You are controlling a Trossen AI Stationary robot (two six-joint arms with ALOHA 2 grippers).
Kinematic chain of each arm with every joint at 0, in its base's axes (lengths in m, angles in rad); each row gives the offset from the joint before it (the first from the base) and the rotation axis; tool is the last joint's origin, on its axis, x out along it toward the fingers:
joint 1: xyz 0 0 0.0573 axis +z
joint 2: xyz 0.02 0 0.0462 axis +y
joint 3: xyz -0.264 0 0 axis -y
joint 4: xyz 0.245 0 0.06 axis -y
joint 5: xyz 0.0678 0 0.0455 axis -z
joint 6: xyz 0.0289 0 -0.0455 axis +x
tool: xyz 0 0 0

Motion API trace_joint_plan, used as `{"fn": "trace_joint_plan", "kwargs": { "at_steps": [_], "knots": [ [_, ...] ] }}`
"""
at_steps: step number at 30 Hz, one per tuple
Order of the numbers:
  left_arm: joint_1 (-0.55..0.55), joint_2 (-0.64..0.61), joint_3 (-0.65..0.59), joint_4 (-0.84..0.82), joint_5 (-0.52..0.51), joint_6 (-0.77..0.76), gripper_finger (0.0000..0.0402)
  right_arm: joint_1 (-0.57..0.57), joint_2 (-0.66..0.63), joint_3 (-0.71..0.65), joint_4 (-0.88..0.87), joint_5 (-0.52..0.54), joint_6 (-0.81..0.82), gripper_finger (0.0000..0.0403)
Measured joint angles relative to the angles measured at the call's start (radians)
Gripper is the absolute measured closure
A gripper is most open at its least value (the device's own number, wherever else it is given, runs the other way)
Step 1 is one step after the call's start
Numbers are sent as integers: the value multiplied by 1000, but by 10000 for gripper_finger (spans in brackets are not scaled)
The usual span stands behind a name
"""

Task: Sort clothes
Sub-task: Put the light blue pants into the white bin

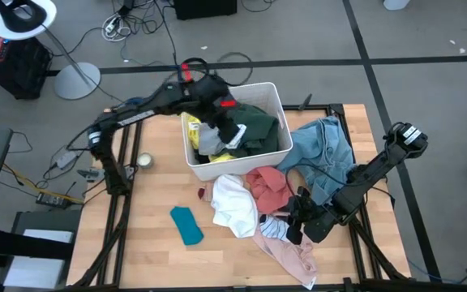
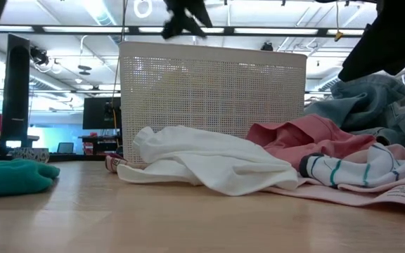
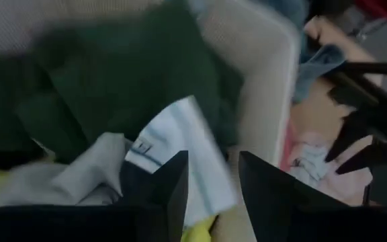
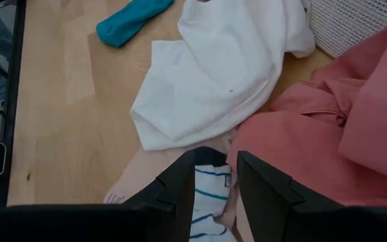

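Note:
A white perforated bin [image 1: 280, 96] stands at the table's far middle. It holds a dark green garment [image 1: 254, 126], a yellow one [image 1: 191, 128] and a grey-white one [image 1: 209, 139]. My left gripper [image 1: 232, 134] hovers open over the bin, and a white striped piece [image 3: 180, 134] shows below its gap [image 3: 213, 168]. On the table lie a white garment [image 1: 235, 203], a salmon one [image 1: 270, 185], light blue denim [image 1: 327, 150], a teal piece [image 1: 187, 225], a pale pink one [image 1: 294, 255] and a white striped one [image 1: 272, 229]. My right gripper [image 1: 294, 219] is open above the striped one [image 4: 210, 195].
The bin's wall [image 2: 209, 91] stands behind the white garment [image 2: 202, 158] and the salmon one [image 2: 308, 133]. A small round roll [image 1: 144, 161] lies left of the bin. Bare wood shows at the table's near left around the teal piece [image 4: 130, 20].

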Motion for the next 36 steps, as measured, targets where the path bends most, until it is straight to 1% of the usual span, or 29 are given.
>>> {"fn": "trace_joint_plan", "kwargs": {
  "at_steps": [2, 5, 7, 9, 12, 15, 17, 21, 24, 26, 29, 33, 36],
  "knots": [
    [-20, -39, 18, -17, -35, 5, 265, 0, 0, 0, -1, 0, 1, 290],
    [-62, -105, 27, -42, -41, 4, 265, 0, -11, 0, -4, -9, 2, 290],
    [-109, -149, 27, -82, -53, 4, 266, 0, -34, 0, -8, -20, 9, 290],
    [-177, -195, 18, -119, -124, -2, 266, 0, -63, 0, -27, -23, 18, 290],
    [-311, -258, -46, -120, -284, -29, 266, 0, -114, 0, -79, -23, 21, 290],
    [-451, -307, -146, -92, -366, -79, 266, -12, -168, 0, -146, -25, 22, 294],
    [-540, -339, -228, -55, -410, -128, 266, -23, -215, 2, -224, -25, 19, 298],
    [-690, -380, -419, 48, -511, -231, 266, -65, -320, 66, -554, -26, 51, 309],
    [-772, -392, -552, 107, -534, -338, 266, -122, -393, 148, -805, -25, 112, 315],
    [-814, -392, -629, 145, -559, -424, 266, -167, -431, 204, -915, -23, 130, 317],
    [-876, -392, -743, 209, -600, -517, 266, -235, -472, 265, -1008, -23, 99, 319],
    [-935, -392, -890, 384, -612, -574, 266, -316, -511, 309, -1025, -22, -20, 319],
    [-965, -392, -977, 494, -618, -619, 266, -374, -528, 328, -1027, -23, -42, 315]
  ]
}}
